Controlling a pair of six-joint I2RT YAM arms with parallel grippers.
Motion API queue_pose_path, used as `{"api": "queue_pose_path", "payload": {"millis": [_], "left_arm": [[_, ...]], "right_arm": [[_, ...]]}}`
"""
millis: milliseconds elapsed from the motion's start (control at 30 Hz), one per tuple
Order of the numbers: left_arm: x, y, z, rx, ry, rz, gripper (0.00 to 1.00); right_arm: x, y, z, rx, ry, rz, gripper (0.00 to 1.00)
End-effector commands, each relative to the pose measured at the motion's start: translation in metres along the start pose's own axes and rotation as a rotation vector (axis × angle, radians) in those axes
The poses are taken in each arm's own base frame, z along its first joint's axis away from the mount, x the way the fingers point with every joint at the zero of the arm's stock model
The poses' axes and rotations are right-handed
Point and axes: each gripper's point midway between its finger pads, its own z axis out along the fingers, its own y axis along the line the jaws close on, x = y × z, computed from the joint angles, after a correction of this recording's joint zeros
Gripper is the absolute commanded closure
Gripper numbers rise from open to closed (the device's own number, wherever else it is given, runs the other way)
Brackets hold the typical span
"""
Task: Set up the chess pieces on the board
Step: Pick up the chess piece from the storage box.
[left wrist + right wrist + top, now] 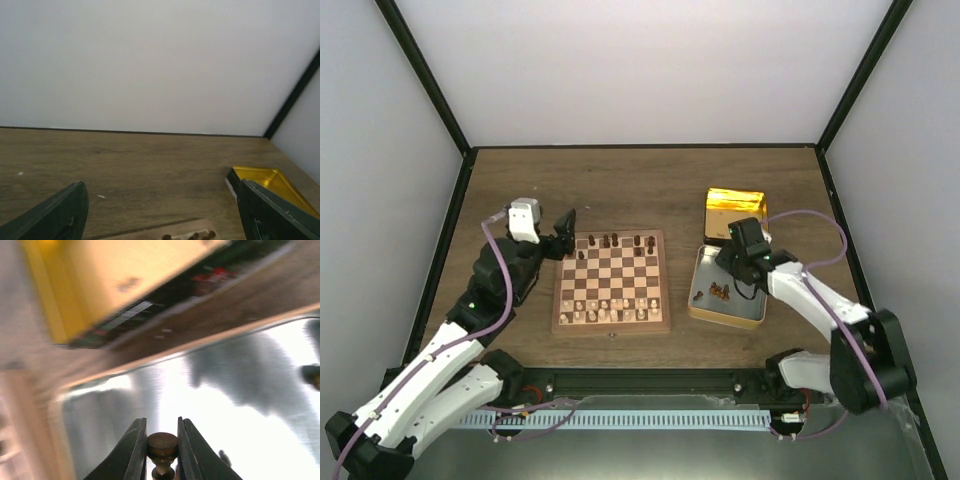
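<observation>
Jaws narrow, we are pinching a dark chess piece point(162, 445) in our right gripper point(161, 426) over the tin point(235, 410), its stem lying along them, with the board point(612, 282) lying leftward where our left gripper point(564, 222) is hovering wide open.

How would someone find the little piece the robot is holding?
Find the chessboard, then the silver tray on its right. Over that tray, the right gripper pinches one dark brown chess piece by its round head; the other loose pieces sit in the tray, ungripped.
</observation>
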Motion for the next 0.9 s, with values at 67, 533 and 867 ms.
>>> {"api": "queue_pose_path", "payload": {"millis": [67,533,867], "left_arm": [[0.019,-0.041,0.011,0.228,0.069,-0.025,0.17],[0.105,-0.096,0.023,0.458,0.251,-0.093,0.20],[0.157,-0.103,0.036,0.479,0.346,-0.191,0.36]], "right_arm": [[-0.008,0.075,-0.052,-0.419,0.074,0.231,0.87],[0.061,0.206,-0.085,-0.811,0.461,0.387,0.91],[0.090,0.249,-0.092,-0.876,0.632,0.396,0.92]]}}
